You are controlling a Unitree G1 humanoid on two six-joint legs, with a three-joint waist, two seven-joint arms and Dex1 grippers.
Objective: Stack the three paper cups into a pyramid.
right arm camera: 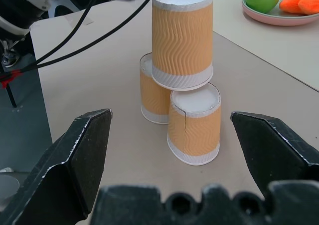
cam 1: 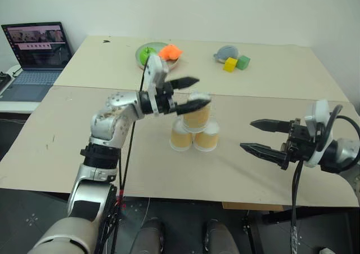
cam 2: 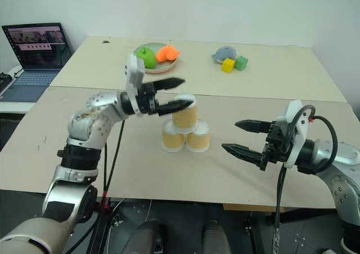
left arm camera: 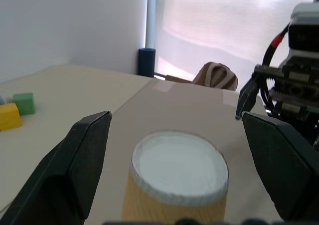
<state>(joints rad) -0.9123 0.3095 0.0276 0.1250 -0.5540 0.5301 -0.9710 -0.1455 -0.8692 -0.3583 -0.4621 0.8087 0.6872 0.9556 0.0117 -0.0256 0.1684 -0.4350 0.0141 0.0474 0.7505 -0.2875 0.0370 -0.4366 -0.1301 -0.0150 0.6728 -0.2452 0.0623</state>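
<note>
**Top cup seated on the pair, left fingers spread to either side of it**

The three tan-orange ribbed paper cups with white rims and bases stood inverted near the middle of the pale beige worktop (cam 1: 67,152). Two of them, the left base cup (cam 1: 179,137) and the right base cup (cam 1: 206,137), sat side by side and touching, and the top cup (cam 1: 197,112) rested across their upturned bases. From the right wrist view it sat upright, bridging the gap, though set a little toward the farther base cup rather than dead centre.

The left gripper (cam 2: 169,96) was level with the top cup and pointed across the worktop toward the robot's right. Its two black fingers (left arm camera: 84,155) stood wide apart with the cup's white base between them, and a clear gap showed on both sides, so nothing was held. The cup's long axis ran vertical, crosswise to the fingers.

The right gripper (cam 1: 261,137) hung well apart from the stack on its right side, fingers also spread and empty, aimed at the cups.

The pyramid looked complete. What remained, by my reading, was for the left arm, by far the nearer, to draw clear without a finger brushing the top cup; a lift or a straight pull back along the fingers seemed safer than any sideways sweep.
</note>
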